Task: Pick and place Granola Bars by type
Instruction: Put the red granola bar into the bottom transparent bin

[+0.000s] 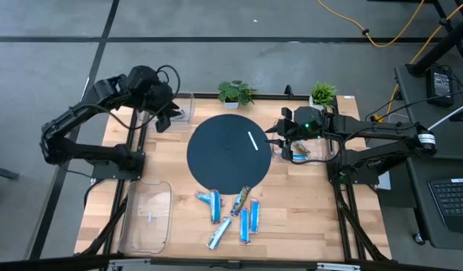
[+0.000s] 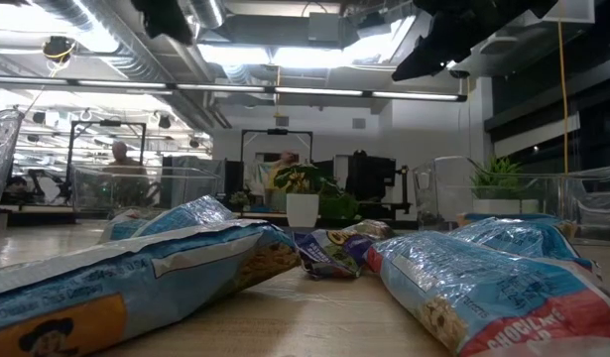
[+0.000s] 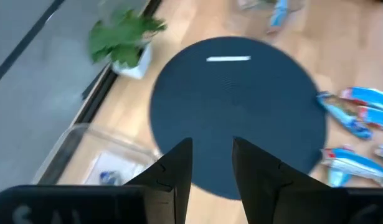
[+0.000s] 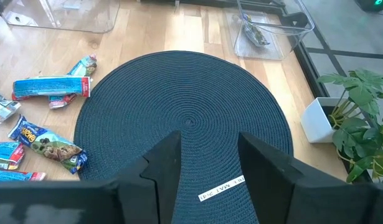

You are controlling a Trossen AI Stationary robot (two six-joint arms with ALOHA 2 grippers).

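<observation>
Granola bars point(image 1: 233, 214): loose below the mat point(image 1: 229, 153); both grippers up, empty.
I'd send the right gripper point(image 4: 207, 163), jaws parted; left gripper point(image 3: 212, 163) narrower; take one bar, crosswise.

1. Even, bright overhead light; the low view shows glaring ceiling strip lights point(image 2: 285, 50).
2. Left wrist view is motion-blurred.
3. Nearest shiny blue foil-wrapped bars point(image 2: 136, 273) sit out of focus.

One granola bar point(image 2: 503, 293) wrapper reads "CHOCOLATE" — other print is illegible.

Six foil-wrapped Granola Bars point(image 1: 233, 214), mostly shiny blue, lie flat and loosely clustered on the wood.
</observation>
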